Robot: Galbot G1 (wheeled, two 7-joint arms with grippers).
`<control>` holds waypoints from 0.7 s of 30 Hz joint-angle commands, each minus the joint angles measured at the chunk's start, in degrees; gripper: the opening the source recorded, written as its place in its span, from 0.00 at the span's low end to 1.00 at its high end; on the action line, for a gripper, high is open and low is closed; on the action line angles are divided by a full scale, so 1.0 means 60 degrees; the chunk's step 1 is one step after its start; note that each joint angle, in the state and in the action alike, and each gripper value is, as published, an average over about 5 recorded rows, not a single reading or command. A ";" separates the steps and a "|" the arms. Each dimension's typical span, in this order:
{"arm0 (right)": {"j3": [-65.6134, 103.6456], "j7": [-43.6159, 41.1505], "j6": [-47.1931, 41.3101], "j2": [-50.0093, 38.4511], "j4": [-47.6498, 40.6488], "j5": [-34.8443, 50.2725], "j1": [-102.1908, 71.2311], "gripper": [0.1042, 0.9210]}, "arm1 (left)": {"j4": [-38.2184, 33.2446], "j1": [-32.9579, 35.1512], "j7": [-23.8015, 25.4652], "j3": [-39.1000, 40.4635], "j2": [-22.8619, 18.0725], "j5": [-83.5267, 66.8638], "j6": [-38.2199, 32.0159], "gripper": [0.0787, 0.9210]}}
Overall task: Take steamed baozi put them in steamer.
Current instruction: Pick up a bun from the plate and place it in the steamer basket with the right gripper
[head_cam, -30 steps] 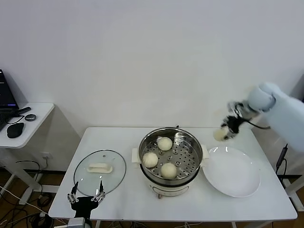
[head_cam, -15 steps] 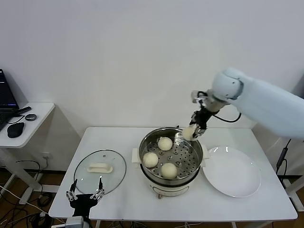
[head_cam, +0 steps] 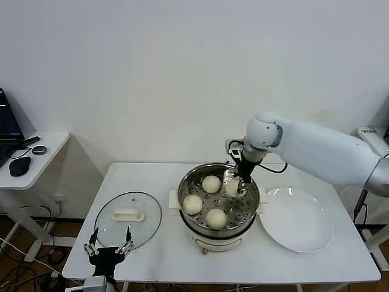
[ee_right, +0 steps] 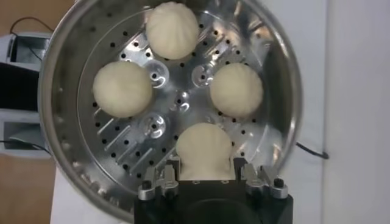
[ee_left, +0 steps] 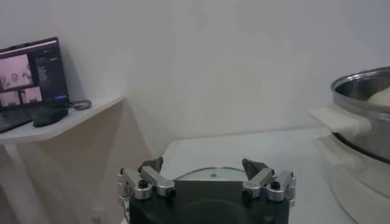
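A: The right end effector is seen lowered inside the steamer, on the side nearest the white plate. How are its fingers set?

B: They are clamped on a baozi, which is gripped from both sides in the right wrist view. That bun is held at the perforated tray; whether it is touching the tray cannot be told.

A: And where are the other buns placed?

B: Three baozi are lying on the tray inside the steel pot: one toward the wall, one on the side of the glass lid, and one toward the front edge of the bench. They are spaced apart, none touching another. In the wrist view the held bun is shown filling the fourth spot, near the pot's rim.

A: What is shown of the left end effector?

B: It is parked in the air at the front edge of the bench, just before the glass lid. Its fingers are spread apart and nothing is held between them, as seen in the left wrist view.

A: What else is laid out?

B: The lid is lying flat on the bench beside the steamer, its white handle upward. The white plate is set on the other side of the steamer, close to its side handle. A side table with a mouse is seen well off to the left.
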 commanded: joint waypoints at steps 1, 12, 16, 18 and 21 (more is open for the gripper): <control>-0.0294 0.0295 -0.0236 0.0170 0.0044 -0.0324 -0.0412 0.52 | 0.0038 -0.0007 -0.0011 0.0009 -0.0004 -0.0003 -0.0002 0.88; 0.0293 0.0678 -0.0168 -0.0151 0.0156 -0.0268 -0.0556 0.72 | 0.0028 -0.0032 0.0003 -0.0035 -0.0018 -0.0002 -0.0002 0.88; 0.0919 0.0624 -0.0143 -0.0540 0.0470 -0.0148 -0.0544 0.85 | -0.0024 -0.0040 0.0054 -0.0064 -0.0041 -0.0007 -0.0008 0.88; 0.1646 0.0598 -0.0091 -0.0913 0.0721 -0.0050 -0.0673 0.87 | -0.0055 -0.0036 0.0087 -0.0084 -0.0045 -0.0022 -0.0034 0.88; 0.3602 0.0655 0.0129 -0.1742 0.0998 0.0359 -0.1345 0.88 | -0.0080 -0.0021 0.0148 -0.0138 -0.0050 -0.0117 -0.0170 0.88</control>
